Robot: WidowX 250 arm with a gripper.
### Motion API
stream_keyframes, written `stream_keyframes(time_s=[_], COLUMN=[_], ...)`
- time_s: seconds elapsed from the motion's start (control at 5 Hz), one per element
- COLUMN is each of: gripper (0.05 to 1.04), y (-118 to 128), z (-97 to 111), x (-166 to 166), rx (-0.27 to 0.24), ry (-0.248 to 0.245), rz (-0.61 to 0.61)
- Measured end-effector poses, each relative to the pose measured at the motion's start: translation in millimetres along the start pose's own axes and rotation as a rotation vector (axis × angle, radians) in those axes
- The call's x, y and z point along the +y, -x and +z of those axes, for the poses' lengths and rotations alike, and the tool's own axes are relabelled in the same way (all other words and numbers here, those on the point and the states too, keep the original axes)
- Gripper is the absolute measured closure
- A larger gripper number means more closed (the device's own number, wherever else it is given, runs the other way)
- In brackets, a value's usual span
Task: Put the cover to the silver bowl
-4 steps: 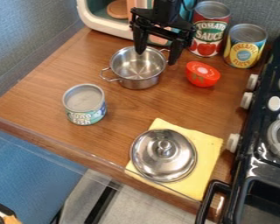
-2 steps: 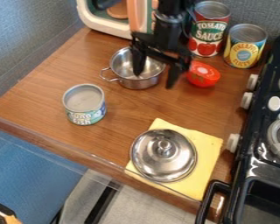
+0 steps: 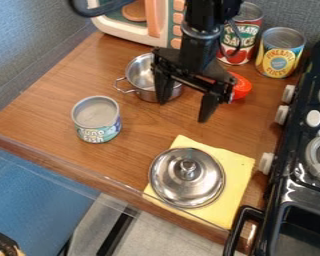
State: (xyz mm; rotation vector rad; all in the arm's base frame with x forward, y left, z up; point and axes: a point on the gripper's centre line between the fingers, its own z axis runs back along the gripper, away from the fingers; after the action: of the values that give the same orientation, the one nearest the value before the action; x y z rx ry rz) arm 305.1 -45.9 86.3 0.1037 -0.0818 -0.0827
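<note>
Claw [image 3: 183,111] nearer cover [image 3: 183,184] | fingers [image 3: 208,107] apart | counter [image 3: 146,131] between | right rim of pot [image 3: 140,80] probably behind

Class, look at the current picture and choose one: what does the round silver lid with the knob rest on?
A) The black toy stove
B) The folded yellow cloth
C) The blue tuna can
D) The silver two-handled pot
B: the round silver lid lies knob up on the yellow cloth, apart from the silver pot.
</note>
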Motion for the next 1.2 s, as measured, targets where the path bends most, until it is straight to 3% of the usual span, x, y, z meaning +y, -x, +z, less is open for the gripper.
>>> stream_keyframes(time_s=[0.4,0.8,1.0,1.2], gripper=[0.083,0.083,0.132,0.419], y=[30.6,53.3,61.7,59.3], z=[-13.0,-27.8,-33.9,-35.8], x=[-17.8,-28.3,-30.8,-30.1], rx=[0.024,0.061,0.072,0.055], ry=[0.043,0.037,0.03,0.021], rz=[-0.059,-0.123,-0.143,-0.147])
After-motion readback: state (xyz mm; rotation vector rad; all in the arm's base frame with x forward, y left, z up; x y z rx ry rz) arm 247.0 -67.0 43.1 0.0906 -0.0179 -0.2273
